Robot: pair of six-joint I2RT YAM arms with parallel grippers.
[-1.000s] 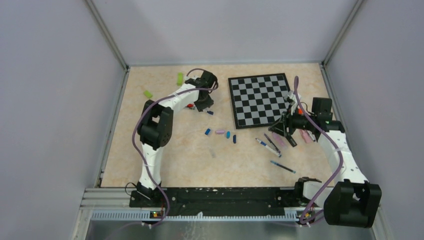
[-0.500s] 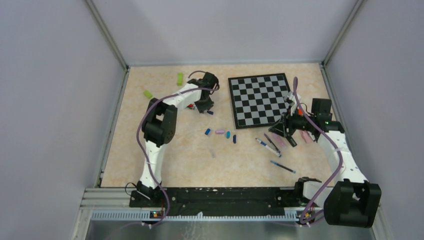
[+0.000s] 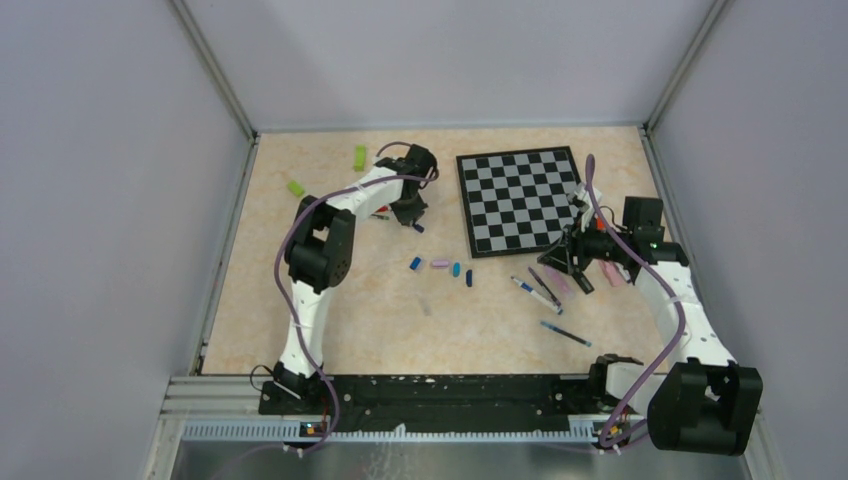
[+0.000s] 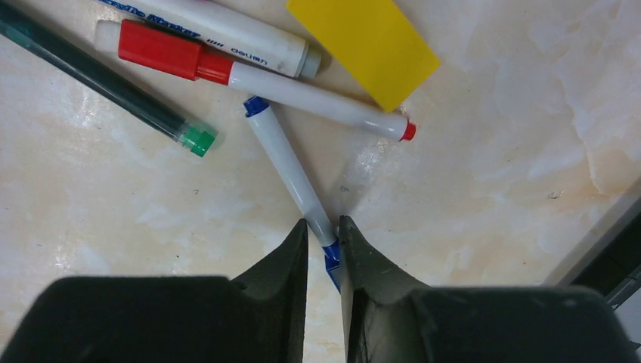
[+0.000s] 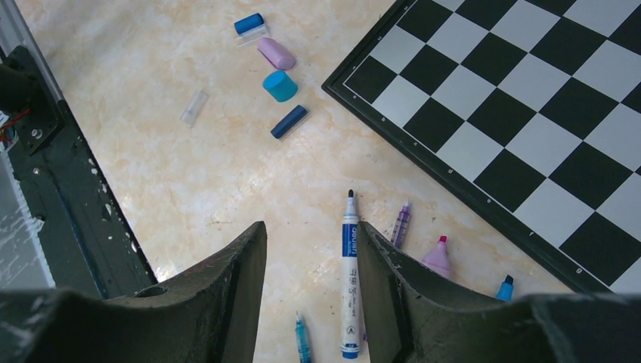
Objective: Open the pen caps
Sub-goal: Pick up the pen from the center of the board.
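My left gripper is shut on the blue-capped end of a white pen lying on the table; in the top view this gripper is left of the chessboard. Beside it lie a red-capped pen, a white marker and a dark pen with a green end. My right gripper is open and empty above an uncapped blue-labelled marker; it shows in the top view. Loose caps lie mid-table: blue, pink, teal, dark blue, clear.
The chessboard lies at the back right. A yellow block lies by the left pens. Two green blocks lie at the back left. Uncapped purple, pink and thin teal pens lie under my right gripper.
My left arm's elbow has shifted slightly right and its gripper has settled a little by the pens. The right arm has not moved.
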